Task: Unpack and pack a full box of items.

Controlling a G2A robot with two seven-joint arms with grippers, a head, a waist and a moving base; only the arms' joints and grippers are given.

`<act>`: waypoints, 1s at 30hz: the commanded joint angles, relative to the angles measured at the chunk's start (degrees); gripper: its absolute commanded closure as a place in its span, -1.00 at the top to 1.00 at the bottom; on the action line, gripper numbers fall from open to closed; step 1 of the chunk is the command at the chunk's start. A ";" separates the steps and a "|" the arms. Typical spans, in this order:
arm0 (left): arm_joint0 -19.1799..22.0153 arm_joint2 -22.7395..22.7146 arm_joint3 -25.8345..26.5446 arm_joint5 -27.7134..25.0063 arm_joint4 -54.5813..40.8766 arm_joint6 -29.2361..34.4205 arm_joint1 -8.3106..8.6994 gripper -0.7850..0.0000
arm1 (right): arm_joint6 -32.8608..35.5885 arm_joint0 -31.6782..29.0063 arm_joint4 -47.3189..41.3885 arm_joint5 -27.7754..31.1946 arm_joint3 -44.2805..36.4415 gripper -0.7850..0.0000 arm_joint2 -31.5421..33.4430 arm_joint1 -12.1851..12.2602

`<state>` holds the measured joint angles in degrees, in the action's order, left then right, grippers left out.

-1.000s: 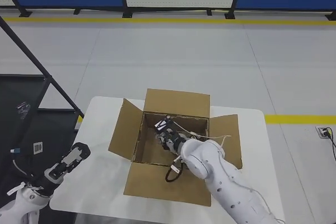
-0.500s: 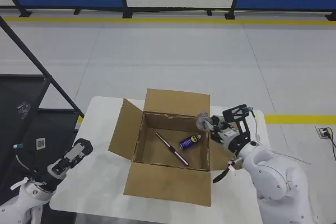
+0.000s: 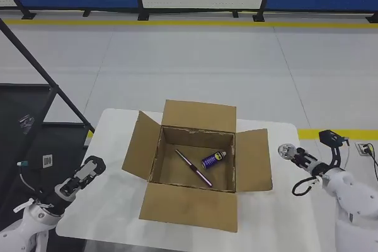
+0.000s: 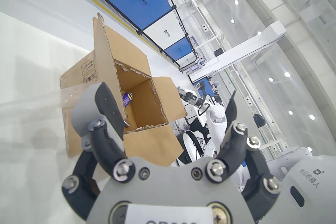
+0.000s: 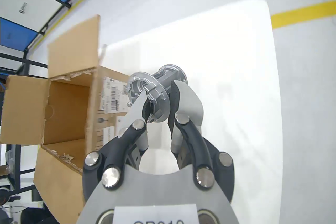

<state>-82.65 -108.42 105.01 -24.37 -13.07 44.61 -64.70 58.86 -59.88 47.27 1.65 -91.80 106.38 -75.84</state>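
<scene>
Top view: open cardboard box (image 3: pixel 189 205) mid-table (image 3: pixel 116 201), all four flaps folded out. On its floor: blue spray can (image 3: pixel 213 159) toward the right wall, thin dark rod (image 3: pixel 193 167) lying diagonal just left of it. Right gripper (image 3: pixel 294 155) at the table's right edge, clear of the box, jaws clamped on a silver flanged metal hub (image 3: pixel 285 151); the right flap lies between it and the opening. Left gripper (image 3: pixel 92 167) over the middle of the table's left edge, jaws spread wide, nothing in them; left flap stands in between. Black frame (image 3: pixel 41 72) left of table, yellow floor line (image 3: pixel 343 133) right.
</scene>
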 commanded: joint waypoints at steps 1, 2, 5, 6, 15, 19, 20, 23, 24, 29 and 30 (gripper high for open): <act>0.00 0.00 0.00 0.00 0.00 0.00 0.00 1.00 | 2.21 2.98 2.62 -0.94 6.25 -1.00 -0.47 0.49; 0.00 0.00 0.00 0.00 0.00 0.00 0.00 1.00 | 2.86 4.49 3.20 -1.17 8.90 -1.00 -0.80 0.70; 0.00 0.00 0.00 0.00 0.00 0.00 0.00 1.00 | 5.29 8.37 3.97 -0.94 16.26 -1.00 -1.49 1.30; 0.00 0.00 0.00 0.00 0.00 0.00 0.00 1.00 | 5.90 9.50 4.20 -0.75 18.30 -1.00 -1.56 1.53; 0.00 0.00 0.00 0.00 0.00 0.00 0.00 1.00 | 8.52 16.31 5.38 0.77 30.38 -1.00 -3.06 3.06; 0.00 0.00 0.00 0.00 0.00 0.00 0.00 1.00 | 7.77 17.53 5.39 0.93 32.62 -0.53 -3.82 3.50; 0.00 0.00 0.00 0.00 0.00 0.00 0.00 1.00 | 7.71 17.74 5.27 0.82 33.18 -0.40 -3.92 3.61; 0.00 0.00 0.00 0.00 0.00 0.00 0.00 1.00 | 7.67 18.37 5.28 0.84 34.57 -0.13 -4.23 4.00; 0.00 0.00 0.00 0.00 0.00 0.00 0.00 1.00 | 7.60 18.58 5.16 0.94 34.96 -0.10 -4.28 4.13; 0.00 0.00 0.00 0.00 0.00 0.00 0.00 1.00 | 6.12 18.37 4.71 0.68 34.64 -0.03 -4.40 4.70; 0.00 0.00 0.00 0.00 0.00 0.00 0.00 1.00 | 5.30 18.02 4.93 0.12 33.62 -0.01 -4.35 4.81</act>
<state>-82.65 -108.42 105.01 -24.37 -13.07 44.61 -64.70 64.83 -41.58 52.00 2.21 -57.36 101.98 -71.12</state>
